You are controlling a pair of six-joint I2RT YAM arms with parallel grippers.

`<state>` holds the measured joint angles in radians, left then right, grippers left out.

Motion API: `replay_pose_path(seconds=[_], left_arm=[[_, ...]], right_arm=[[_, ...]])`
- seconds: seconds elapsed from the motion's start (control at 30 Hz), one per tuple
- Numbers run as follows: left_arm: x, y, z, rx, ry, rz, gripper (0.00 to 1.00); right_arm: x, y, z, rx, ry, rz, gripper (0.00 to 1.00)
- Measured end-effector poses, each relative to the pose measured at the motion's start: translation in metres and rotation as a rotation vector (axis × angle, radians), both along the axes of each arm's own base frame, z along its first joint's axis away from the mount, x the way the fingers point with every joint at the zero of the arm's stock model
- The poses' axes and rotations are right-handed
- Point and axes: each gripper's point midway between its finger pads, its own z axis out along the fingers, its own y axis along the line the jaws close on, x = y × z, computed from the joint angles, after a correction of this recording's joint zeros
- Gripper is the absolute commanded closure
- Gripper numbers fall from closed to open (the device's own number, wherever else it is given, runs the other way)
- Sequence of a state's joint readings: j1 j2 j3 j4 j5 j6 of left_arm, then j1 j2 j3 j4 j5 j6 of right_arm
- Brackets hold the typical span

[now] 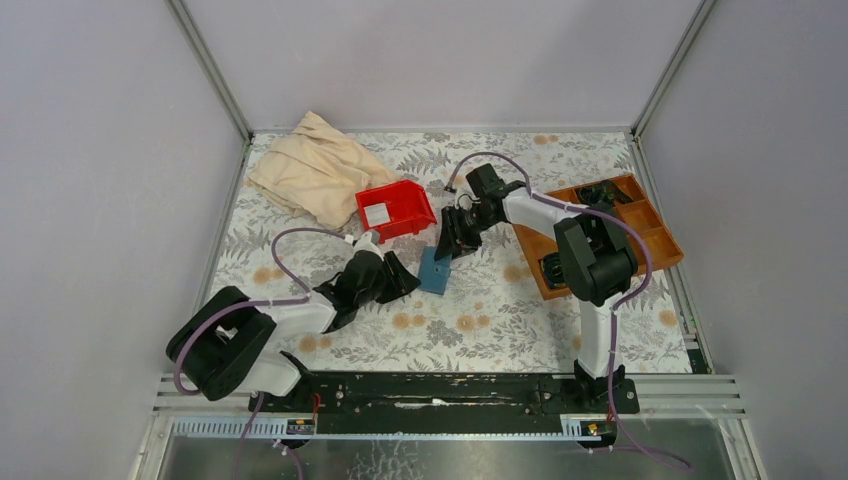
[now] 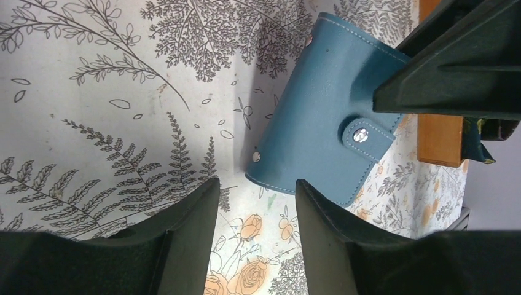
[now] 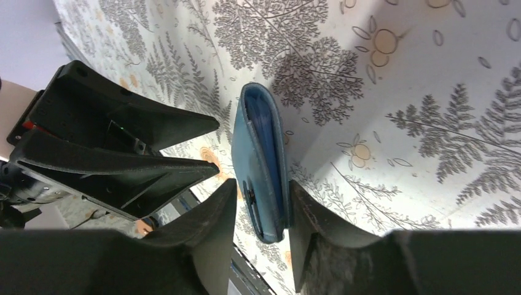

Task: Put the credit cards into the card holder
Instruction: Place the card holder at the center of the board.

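Between both grippers, the card holder (image 1: pixel 435 270) sits snapped closed, its edge inside the parted, slack jaws of the right gripper (image 3: pixel 261 184), while the left gripper (image 2: pixel 255 200), open and empty, stops just short of its corner.

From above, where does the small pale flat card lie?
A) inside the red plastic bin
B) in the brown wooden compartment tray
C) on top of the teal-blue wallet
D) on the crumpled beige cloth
A: the top view shows the small pale flat card lying on the floor of the red plastic bin, enclosed by its walls.
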<state>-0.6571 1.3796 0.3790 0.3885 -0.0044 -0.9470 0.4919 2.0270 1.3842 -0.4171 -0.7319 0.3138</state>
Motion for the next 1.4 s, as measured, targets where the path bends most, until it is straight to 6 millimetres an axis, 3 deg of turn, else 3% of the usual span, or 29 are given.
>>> replay_pose_path(seconds=[0.17,0.53,0.6,0.63,0.67,0.77,0.9,1.0,1.03,1.13,1.23,1.4], left_arm=[[0.000,0.001,-0.008,0.019,0.019,-0.001,0.45],[0.014,-0.005,0.002,0.011,-0.015,-0.001,0.45],[0.016,-0.005,0.004,0.010,-0.020,0.000,0.44],[0.017,-0.005,0.004,0.011,-0.022,0.000,0.44],[0.017,-0.005,0.005,0.011,-0.024,0.000,0.44],[0.020,-0.005,0.014,0.011,-0.048,-0.004,0.42],[0.027,-0.004,0.040,0.016,-0.112,-0.001,0.39],[0.036,-0.006,0.065,0.020,-0.175,-0.003,0.39],[0.038,-0.007,0.070,0.022,-0.187,-0.005,0.39],[0.040,-0.006,0.075,0.035,-0.203,-0.012,0.39],[0.036,-0.002,0.068,0.064,-0.186,-0.019,0.39],[0.028,0.004,0.053,0.101,-0.161,-0.033,0.40]], right_arm=[[0.007,-0.008,-0.004,-0.071,-0.043,-0.002,0.46],[0.025,-0.034,-0.016,-0.316,-0.207,-0.012,0.33],[0.029,-0.041,-0.011,-0.365,-0.269,-0.022,0.26],[0.031,-0.045,-0.006,-0.389,-0.306,-0.030,0.09],[0.032,-0.048,-0.001,-0.408,-0.339,-0.038,0.01],[0.044,-0.060,0.028,-0.461,-0.513,-0.084,0.01],[0.066,-0.079,0.094,-0.457,-0.811,-0.279,0.01],[0.074,-0.093,0.131,-0.413,-0.932,-0.427,0.00],[0.076,-0.092,0.135,-0.401,-0.941,-0.444,0.01],[0.085,-0.083,0.133,-0.378,-0.909,-0.467,0.06],[0.081,-0.075,0.108,-0.383,-0.835,-0.461,0.14],[0.050,-0.059,0.081,-0.451,-0.802,-0.403,0.27]])
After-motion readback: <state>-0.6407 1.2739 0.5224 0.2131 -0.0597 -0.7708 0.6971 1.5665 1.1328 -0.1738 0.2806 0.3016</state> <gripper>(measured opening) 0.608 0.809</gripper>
